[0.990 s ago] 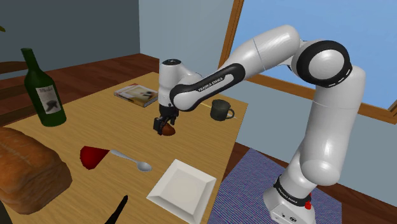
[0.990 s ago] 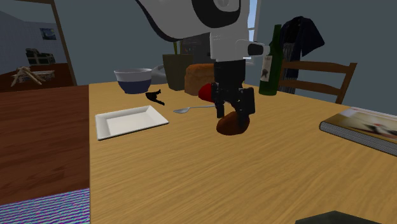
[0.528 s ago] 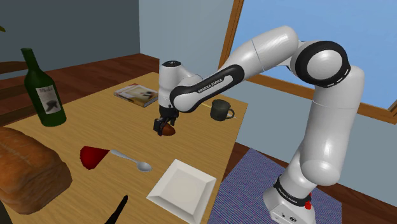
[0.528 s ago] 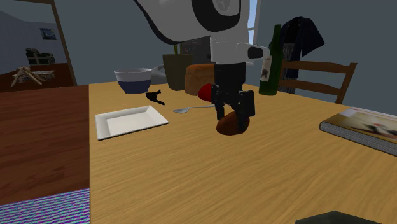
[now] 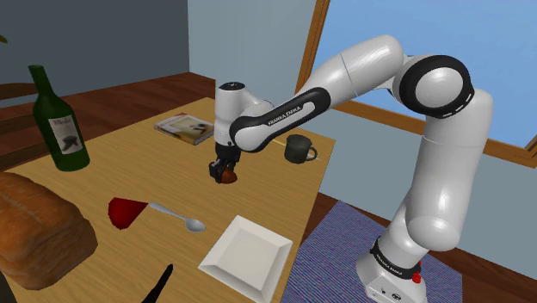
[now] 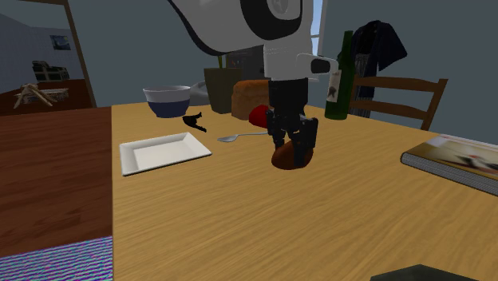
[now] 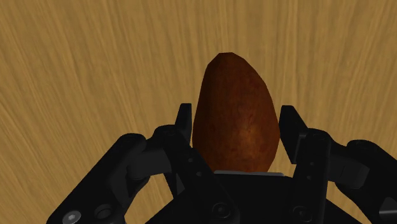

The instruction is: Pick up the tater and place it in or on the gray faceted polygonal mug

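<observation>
A brown egg-shaped potato [image 5: 229, 178] lies on the wooden table [image 5: 129, 163], near its middle. My black gripper [image 5: 225, 171] stands straight down over it, shut on the potato, which rests on the wood. From across the table the potato [image 6: 291, 158] bulges out below the gripper [image 6: 293, 146]. In the wrist view the potato [image 7: 235, 95] sits clasped in the gripper [image 7: 236, 124], both fingers pressed against its sides. The dark faceted mug [image 5: 299, 149] stands upright by the table edge, a short way to the shoulder view's right of the gripper.
A book [image 5: 184, 127] lies behind the gripper. A green bottle [image 5: 58, 125], a bread loaf [image 5: 34, 228], a red object [image 5: 126, 212], a spoon [image 5: 176, 218] and a white square plate [image 5: 248, 256] fill the nearer end. A bowl [image 6: 167, 100] and chair [image 6: 399, 100] stand beyond.
The fingers have closed in a little onto the potato's sides. The arm and the potato have stayed in place.
</observation>
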Controlling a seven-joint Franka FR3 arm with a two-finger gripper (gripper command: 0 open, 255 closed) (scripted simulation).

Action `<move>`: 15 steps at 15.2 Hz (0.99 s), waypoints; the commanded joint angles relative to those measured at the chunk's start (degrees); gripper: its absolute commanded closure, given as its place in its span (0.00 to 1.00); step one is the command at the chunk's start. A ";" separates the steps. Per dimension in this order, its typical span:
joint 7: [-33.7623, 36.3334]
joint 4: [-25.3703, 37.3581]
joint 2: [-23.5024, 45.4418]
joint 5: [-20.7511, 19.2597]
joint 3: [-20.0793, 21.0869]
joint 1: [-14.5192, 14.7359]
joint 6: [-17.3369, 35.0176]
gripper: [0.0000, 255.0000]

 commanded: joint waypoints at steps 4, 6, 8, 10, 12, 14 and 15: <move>-0.21 0.20 -0.45 0.26 0.09 -0.07 -0.64 1.00; -0.60 0.68 -1.32 0.74 0.26 -0.18 -1.93 1.00; -0.98 1.21 -2.15 1.20 0.41 -0.28 -3.23 1.00; -1.34 1.80 -2.95 1.64 0.55 -0.37 -4.55 1.00; -1.68 2.43 -3.70 2.05 0.67 -0.45 -5.88 1.00; -2.01 3.11 -4.41 2.44 0.77 -0.51 -7.22 1.00; -2.17 3.48 -4.75 2.63 0.81 -0.54 -7.90 1.00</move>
